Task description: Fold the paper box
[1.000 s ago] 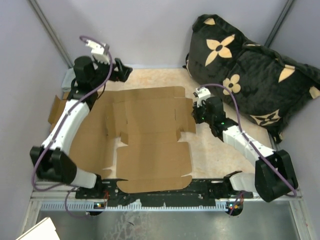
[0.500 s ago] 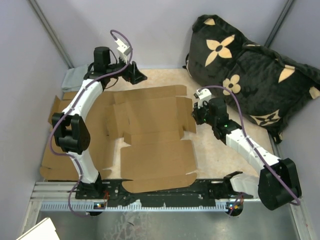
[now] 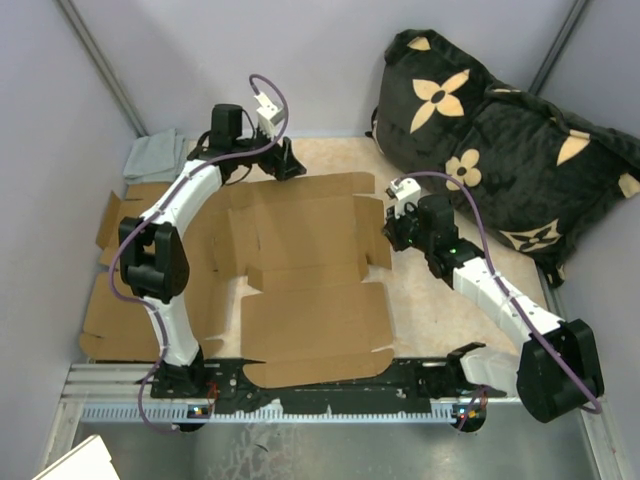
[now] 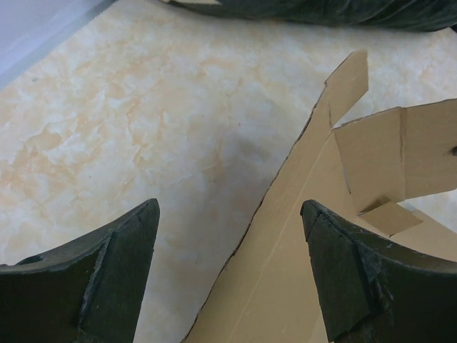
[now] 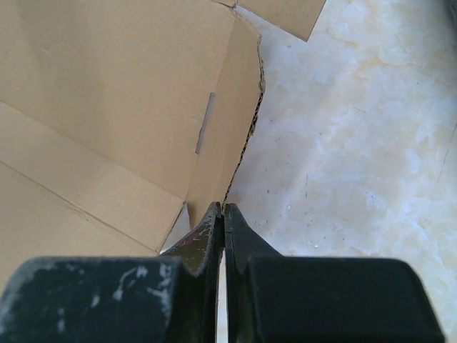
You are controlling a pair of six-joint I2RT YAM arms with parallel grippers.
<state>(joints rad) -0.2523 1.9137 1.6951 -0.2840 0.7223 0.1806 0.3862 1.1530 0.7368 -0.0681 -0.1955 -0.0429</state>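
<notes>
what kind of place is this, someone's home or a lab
Most likely a robot lab cell, not a home: a left arm and right arm bolted to a metal rail, plain grey walls closing in a marbled table, and a flat cardboard box laid out to be worked on.

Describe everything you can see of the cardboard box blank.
The cardboard box blank is plain brown corrugated board, die-cut with flaps, slots and crease lines. It lies unfolded and nearly flat on the marbled table. Its right side flap lifts slightly beside the shut right fingers. The open left fingers hover astride its far edge. Contact is unclear.
</notes>
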